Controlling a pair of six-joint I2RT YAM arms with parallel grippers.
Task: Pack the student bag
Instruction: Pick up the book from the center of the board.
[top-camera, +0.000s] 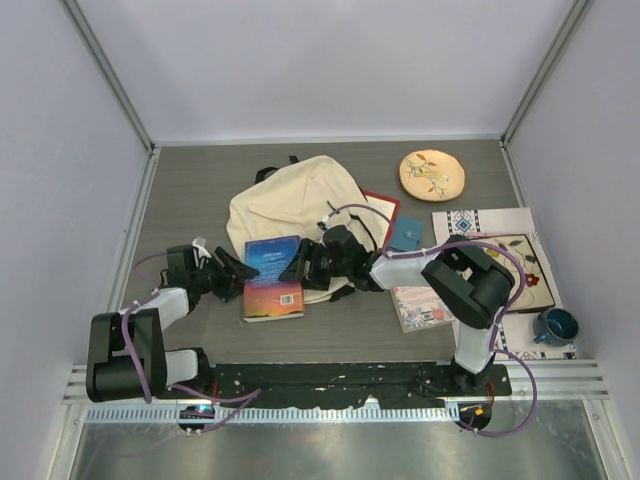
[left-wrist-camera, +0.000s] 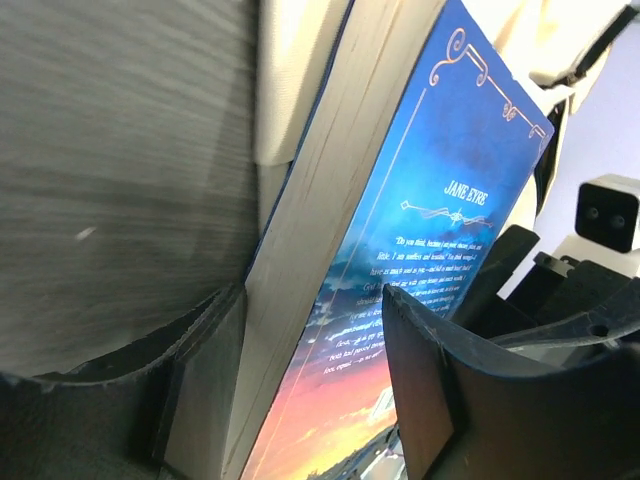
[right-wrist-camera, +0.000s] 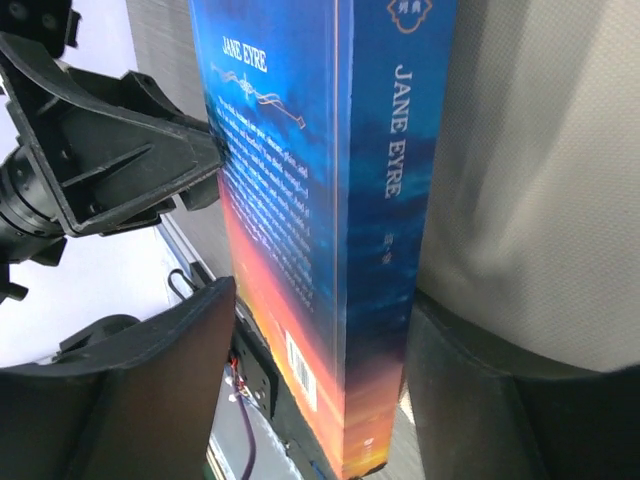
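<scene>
The student bag (top-camera: 290, 200) is a cream fabric backpack lying flat mid-table. A blue and orange book, "Jane Eyre" (top-camera: 272, 280), lies at its near edge, partly on the fabric. My left gripper (top-camera: 240, 275) comes in from the left and stands open, its jaws straddling the book's page edge (left-wrist-camera: 290, 300), with a gap over the cover. My right gripper (top-camera: 298, 265) comes from the right, open around the spine (right-wrist-camera: 385, 200); one finger (right-wrist-camera: 470, 400) lies against the bag's cloth (right-wrist-camera: 540, 150), the other stands off the cover.
A red book (top-camera: 385, 205) and a small blue one (top-camera: 405, 233) lie by the bag's right side. Farther right are a pink booklet (top-camera: 420, 305), a floral mat (top-camera: 505, 265), a blue mug (top-camera: 555, 325) and a round tan disc (top-camera: 432, 174). Walls enclose the table.
</scene>
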